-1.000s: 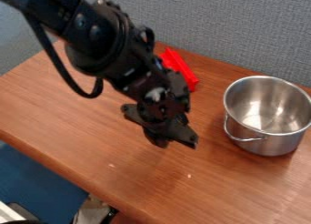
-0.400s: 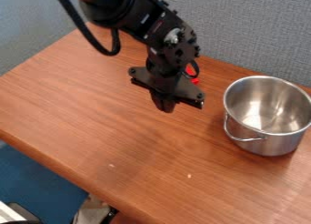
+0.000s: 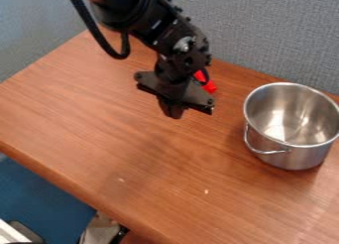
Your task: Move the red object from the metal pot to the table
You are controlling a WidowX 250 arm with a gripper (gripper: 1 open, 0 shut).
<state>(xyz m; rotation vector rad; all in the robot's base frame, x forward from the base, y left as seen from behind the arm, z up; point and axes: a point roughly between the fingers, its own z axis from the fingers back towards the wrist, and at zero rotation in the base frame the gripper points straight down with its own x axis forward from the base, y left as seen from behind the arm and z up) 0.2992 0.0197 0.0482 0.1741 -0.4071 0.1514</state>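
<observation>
The red object (image 3: 204, 82) lies on the table (image 3: 93, 119) near its far edge; only a small red part of it shows past the black arm. The metal pot (image 3: 290, 125) stands at the right, shiny, and nothing shows inside it. My gripper (image 3: 173, 110) points down at the tabletop just in front of the red object and left of the pot. Its black fingers are shut with nothing between them.
A grey-blue wall runs behind the table. The table's front edge cuts diagonally across the lower left, with a blue floor below it. The arm's black cables loop above the gripper at the top left.
The gripper has moved from nearer the table's front toward the far edge, still shut. It now covers more of the red object. The pot has stayed where it was.
</observation>
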